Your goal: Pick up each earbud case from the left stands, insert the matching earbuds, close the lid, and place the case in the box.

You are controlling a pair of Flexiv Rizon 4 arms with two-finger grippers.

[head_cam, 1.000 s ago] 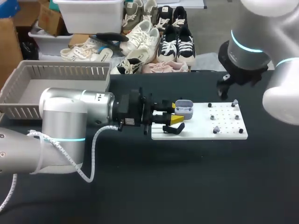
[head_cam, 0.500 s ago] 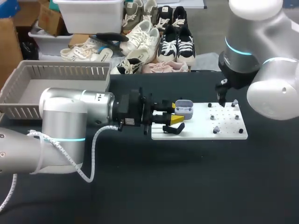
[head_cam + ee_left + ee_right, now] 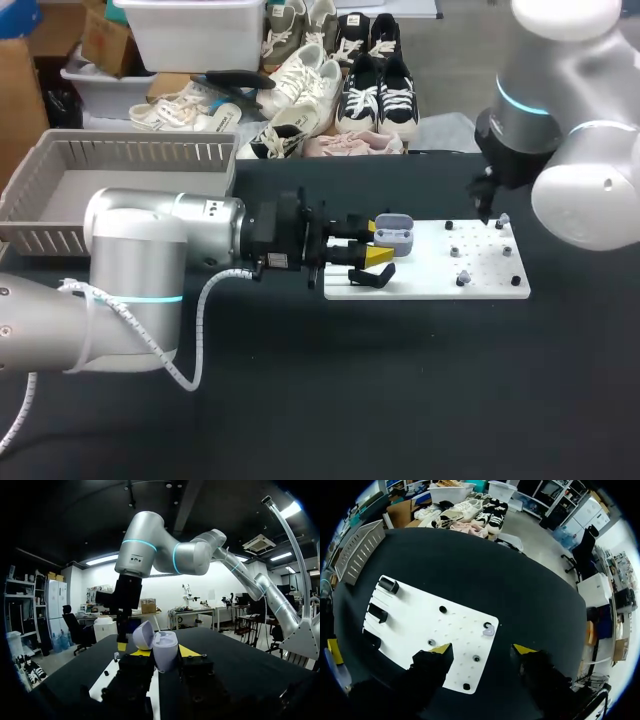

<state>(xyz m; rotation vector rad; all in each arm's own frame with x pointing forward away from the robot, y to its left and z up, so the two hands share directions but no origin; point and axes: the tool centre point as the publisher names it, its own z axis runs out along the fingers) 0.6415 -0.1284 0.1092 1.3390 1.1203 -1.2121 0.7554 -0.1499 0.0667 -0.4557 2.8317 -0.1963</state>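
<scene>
a black tabletop (image 3: 420, 400) seen from above, with a white pegboard (image 3: 430, 288) lying flat on it, right of the middle. the left arm comes in from the left side and lies nearly level over the tabletop, with its left hand (image 3: 377, 243) at the pegboard's left end. the hand's two yellow-tipped fingers press in from both sides on a lavender earbud case (image 3: 395, 233), holding it over the left part of the board. in the left wrist view the case sits between the fingers with its rounded lid (image 3: 143, 635) swung open and tilted back. just beside the hand, a black stand (image 3: 370, 277) sits at the board's left edge, and the right wrist view shows more black stands in a row along that end. the right arm comes in from the upper right and hangs over the far right part of the board. its right hand (image 3: 483, 650) points down at the board, fingers spread wide apart with nothing between them. ahead of it, a small lavender earbud (image 3: 489, 629) rests on the board against a dark peg near the edge. several other small dark pegs dot the right part of the board. a grey slatted box (image 3: 120, 150) sits at the far left of the tabletop, well apart from the board.
</scene>
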